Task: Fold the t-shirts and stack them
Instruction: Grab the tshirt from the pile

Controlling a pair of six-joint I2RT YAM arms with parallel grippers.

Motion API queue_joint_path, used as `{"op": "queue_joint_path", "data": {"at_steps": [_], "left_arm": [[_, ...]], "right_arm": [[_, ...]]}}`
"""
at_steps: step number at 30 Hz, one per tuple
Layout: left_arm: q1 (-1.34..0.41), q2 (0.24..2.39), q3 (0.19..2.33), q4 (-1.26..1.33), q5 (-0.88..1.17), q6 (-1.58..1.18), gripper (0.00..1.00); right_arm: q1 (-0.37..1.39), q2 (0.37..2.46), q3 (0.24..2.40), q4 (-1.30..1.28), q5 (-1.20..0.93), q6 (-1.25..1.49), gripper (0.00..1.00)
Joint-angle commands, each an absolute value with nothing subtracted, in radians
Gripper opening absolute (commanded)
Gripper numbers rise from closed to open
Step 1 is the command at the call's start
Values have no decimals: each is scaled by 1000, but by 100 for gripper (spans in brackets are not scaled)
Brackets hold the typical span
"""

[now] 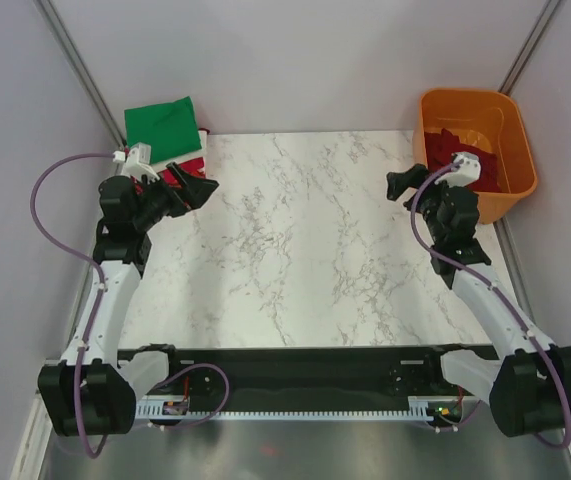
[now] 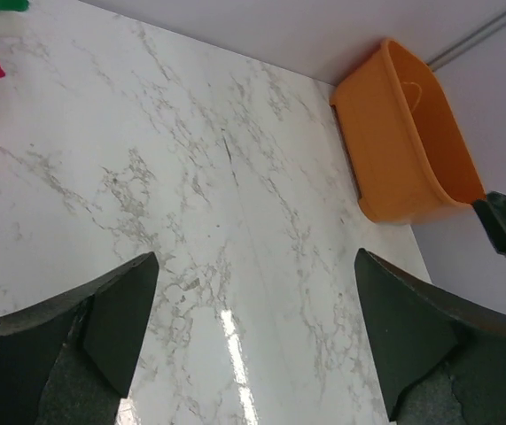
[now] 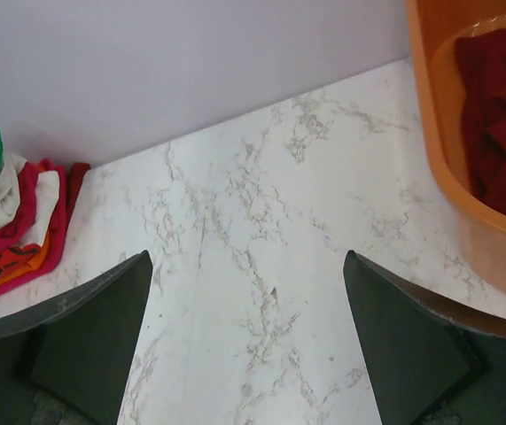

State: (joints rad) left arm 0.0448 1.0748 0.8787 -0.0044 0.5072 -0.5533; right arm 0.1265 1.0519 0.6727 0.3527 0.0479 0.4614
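A stack of folded t-shirts (image 1: 170, 135) with a green one on top lies at the table's far left corner; in the right wrist view it (image 3: 13, 221) shows green, white, pink-red and orange layers. A dark red t-shirt (image 1: 465, 148) lies crumpled in the orange basket (image 1: 510, 185) at the far right, and it also shows in the right wrist view (image 3: 501, 142). My left gripper (image 1: 197, 190) is open and empty beside the stack. My right gripper (image 1: 403, 185) is open and empty just left of the basket.
The marble table (image 1: 295, 240) lies between the arms. Grey walls stand close on the left, back and right. The basket also shows in the left wrist view (image 2: 403, 133).
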Motion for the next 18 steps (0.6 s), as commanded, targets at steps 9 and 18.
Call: {"op": "queue_joint_path", "data": {"at_steps": [9, 18], "left_arm": [[112, 1069, 847, -55, 958, -687, 100], [51, 977, 896, -466, 432, -387, 100]], "right_arm": [[3, 1562, 1592, -331, 300, 449, 98], [-159, 2187, 2149, -635, 299, 488, 98]]}}
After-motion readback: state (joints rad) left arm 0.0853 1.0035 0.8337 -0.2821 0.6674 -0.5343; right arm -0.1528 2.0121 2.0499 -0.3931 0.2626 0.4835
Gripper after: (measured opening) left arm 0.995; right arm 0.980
